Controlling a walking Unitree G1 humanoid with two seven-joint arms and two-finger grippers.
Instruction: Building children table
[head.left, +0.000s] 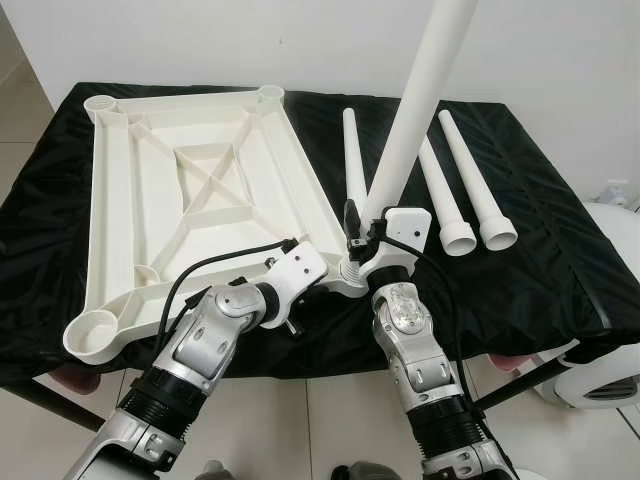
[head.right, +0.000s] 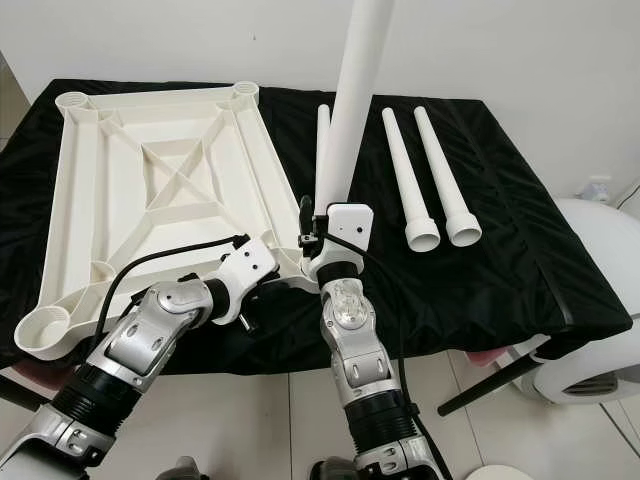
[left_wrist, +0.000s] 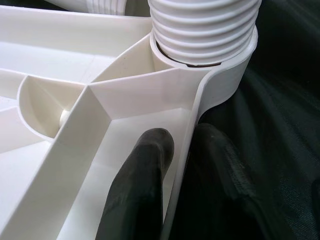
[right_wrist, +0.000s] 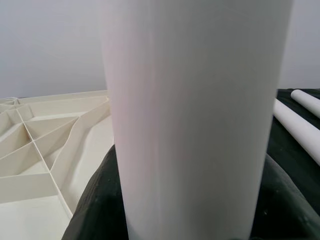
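Upright leg top cut off by frame edge, its threaded foot partly sunk in corner socket, right gripper fingertips hidden behind leg.

tabletop: smooth white plastic | leg: smooth plastic, ribbed thread | cloth: black woven

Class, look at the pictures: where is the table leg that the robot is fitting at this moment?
The table leg stands upright in the near right corner socket of the upturned tabletop, held by the right gripper, with the left gripper pinching the rim beside it.
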